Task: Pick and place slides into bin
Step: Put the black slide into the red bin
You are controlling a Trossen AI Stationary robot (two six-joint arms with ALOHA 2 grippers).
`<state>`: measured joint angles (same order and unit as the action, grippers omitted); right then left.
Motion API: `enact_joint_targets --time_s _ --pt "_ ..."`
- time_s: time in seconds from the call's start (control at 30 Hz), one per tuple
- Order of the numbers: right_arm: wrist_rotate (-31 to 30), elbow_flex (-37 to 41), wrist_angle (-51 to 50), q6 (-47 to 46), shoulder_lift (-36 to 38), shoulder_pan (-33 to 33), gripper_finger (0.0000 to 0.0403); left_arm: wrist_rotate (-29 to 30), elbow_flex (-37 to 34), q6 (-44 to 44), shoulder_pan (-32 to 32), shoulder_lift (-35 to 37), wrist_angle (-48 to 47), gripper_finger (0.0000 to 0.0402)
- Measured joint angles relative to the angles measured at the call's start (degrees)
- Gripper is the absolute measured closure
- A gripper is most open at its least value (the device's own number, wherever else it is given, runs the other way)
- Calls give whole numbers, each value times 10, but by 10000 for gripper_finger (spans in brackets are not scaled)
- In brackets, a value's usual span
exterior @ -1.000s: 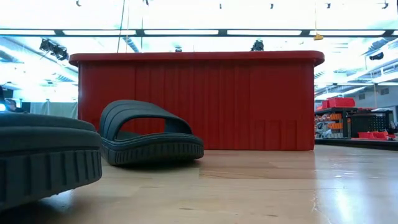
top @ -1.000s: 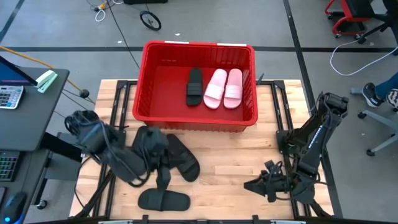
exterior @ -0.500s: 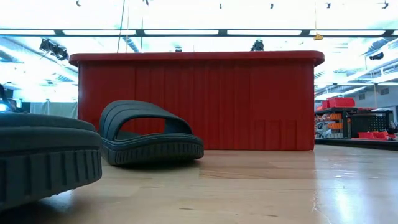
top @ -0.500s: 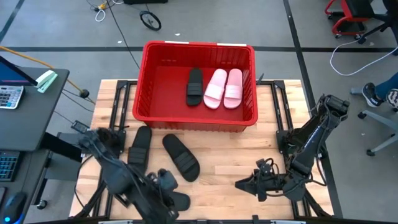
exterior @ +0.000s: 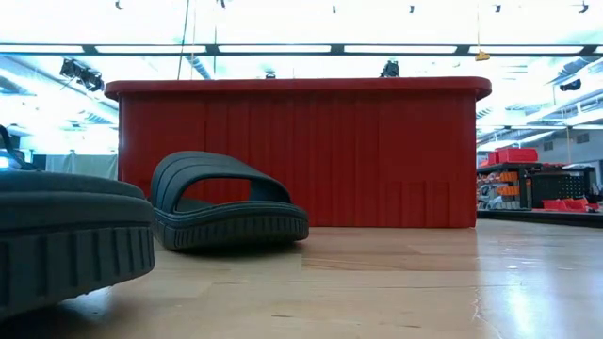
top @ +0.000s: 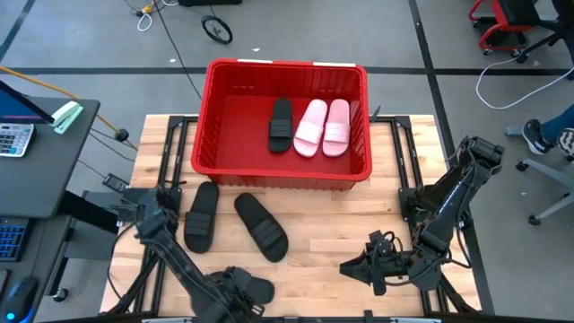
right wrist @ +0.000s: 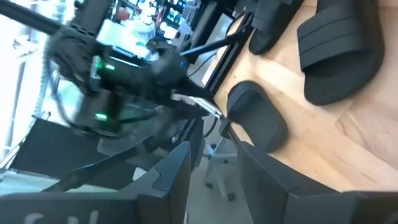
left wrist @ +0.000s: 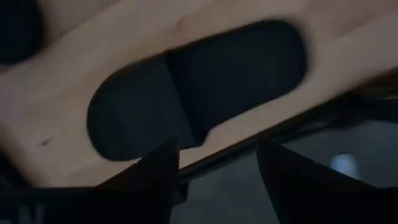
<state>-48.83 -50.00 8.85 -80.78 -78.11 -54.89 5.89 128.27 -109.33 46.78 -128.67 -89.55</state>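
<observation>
The red bin [top: 208, 135] stands at the table's far middle and holds one black slide [top: 281, 125] and two pink slides [top: 322, 126]. Two black slides [top: 201, 215] [top: 261, 226] lie flat on their soles on the wood in front of the bin. A third black slide [left wrist: 199, 87] lies at the near edge. My left gripper [top: 235, 287] hangs open just above this third slide [top: 262, 289], fingers [left wrist: 158, 171] apart, nothing between them. My right gripper [top: 352, 266] waits open at the near right.
Black frame rails [top: 169, 148] run along the table's left and right sides. In the low view, one black slide [exterior: 226, 202] sits in front of the bin wall [exterior: 377, 155] and another [exterior: 66, 240] is very close to the camera. Bare wood [top: 332, 224] lies between the arms.
My left gripper has swung from over the two slides in front of the bin toward the table's near edge and now hangs over the third slide. The left of those two slides, covered by the arm before, shows again. No slide has moved.
</observation>
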Motion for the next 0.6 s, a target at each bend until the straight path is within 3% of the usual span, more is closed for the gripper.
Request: enact_joint_targets --time_s 0.27,0.6 --pt "45 0 0 29 0 0 264 -95 -5 19 -20 -75 -5 200" --pt "59 0 0 28 0 0 264 -124 -5 20 -48 -120 -6 206"
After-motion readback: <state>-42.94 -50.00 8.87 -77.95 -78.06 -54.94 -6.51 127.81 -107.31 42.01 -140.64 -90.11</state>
